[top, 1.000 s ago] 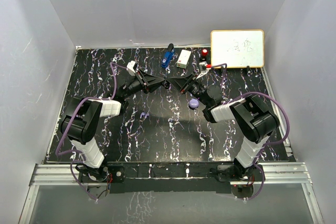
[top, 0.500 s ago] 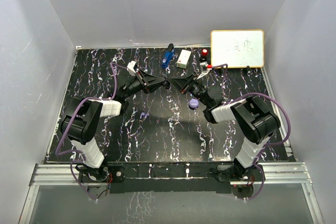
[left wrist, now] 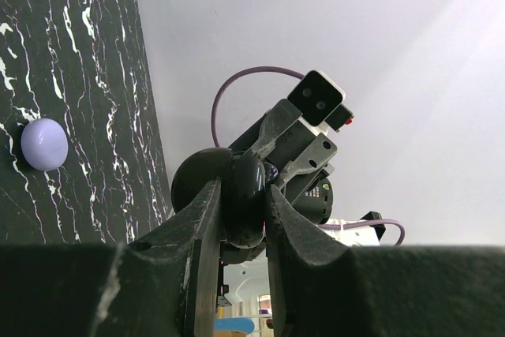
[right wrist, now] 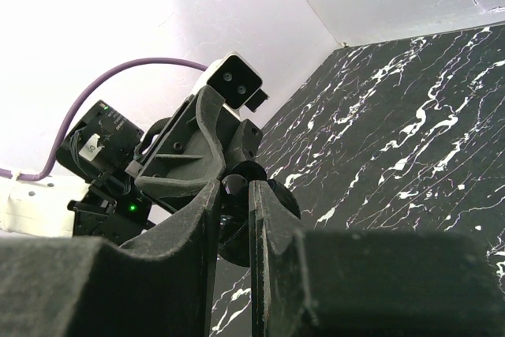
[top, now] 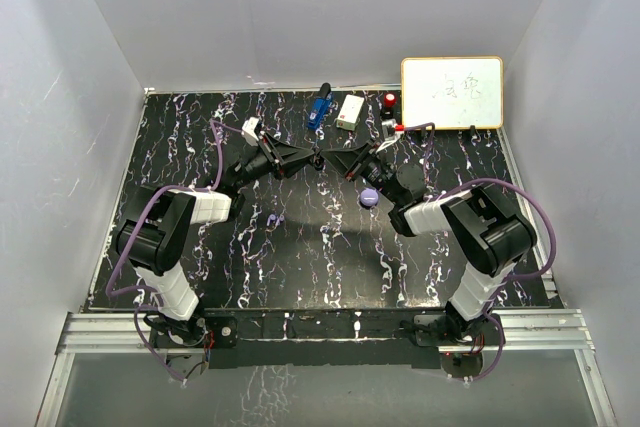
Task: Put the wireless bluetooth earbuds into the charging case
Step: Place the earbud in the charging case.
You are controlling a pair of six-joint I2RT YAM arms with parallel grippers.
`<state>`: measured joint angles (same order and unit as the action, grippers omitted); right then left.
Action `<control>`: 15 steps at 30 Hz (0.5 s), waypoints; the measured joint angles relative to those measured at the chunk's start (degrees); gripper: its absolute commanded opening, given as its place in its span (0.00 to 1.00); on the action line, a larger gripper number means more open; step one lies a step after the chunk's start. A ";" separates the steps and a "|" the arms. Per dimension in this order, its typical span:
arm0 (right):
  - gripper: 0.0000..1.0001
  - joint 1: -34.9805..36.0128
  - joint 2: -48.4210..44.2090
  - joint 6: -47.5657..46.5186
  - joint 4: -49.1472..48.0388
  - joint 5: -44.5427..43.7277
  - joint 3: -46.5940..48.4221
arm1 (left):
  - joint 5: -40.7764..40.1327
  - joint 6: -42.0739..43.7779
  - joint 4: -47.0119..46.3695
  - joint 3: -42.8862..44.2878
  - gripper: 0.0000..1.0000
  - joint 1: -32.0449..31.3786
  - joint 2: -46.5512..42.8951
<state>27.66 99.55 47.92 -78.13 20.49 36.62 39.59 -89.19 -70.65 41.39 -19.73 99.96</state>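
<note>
Left hand [top: 306,158]: clamped on the black charging case [left wrist: 246,195], which is raised off the counter [top: 200,277] over its middle, toward the far edge. I judge it is lifted there so the other arm can reach it.
Right hand [top: 335,161]: fingers pinched nearly together on a small dark piece I take for a black earbud [right wrist: 235,187], tip to tip with the case, lined up for seating.
Lilac case [top: 368,197]: resting on the counter just right of the middle.
Lilac earbuds [top: 275,217]: lying loose left of the middle, well apart from their case and not yet stowed.
</note>
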 measured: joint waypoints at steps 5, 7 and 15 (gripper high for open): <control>0.00 -0.02 -0.20 -0.04 0.35 0.02 0.00 | -0.04 0.02 0.00 0.00 0.00 0.00 0.00; 0.01 -0.02 -0.20 -0.07 0.39 0.00 0.00 | -0.04 0.02 0.00 0.02 0.00 0.00 0.00; 0.15 -0.02 -0.92 -0.92 1.53 -0.04 0.00 | -0.07 0.04 0.02 0.02 0.00 0.00 0.00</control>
<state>27.64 98.63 47.00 -76.60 20.45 36.62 39.53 -89.14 -70.63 41.41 -19.73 99.96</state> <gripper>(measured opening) 0.163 0.221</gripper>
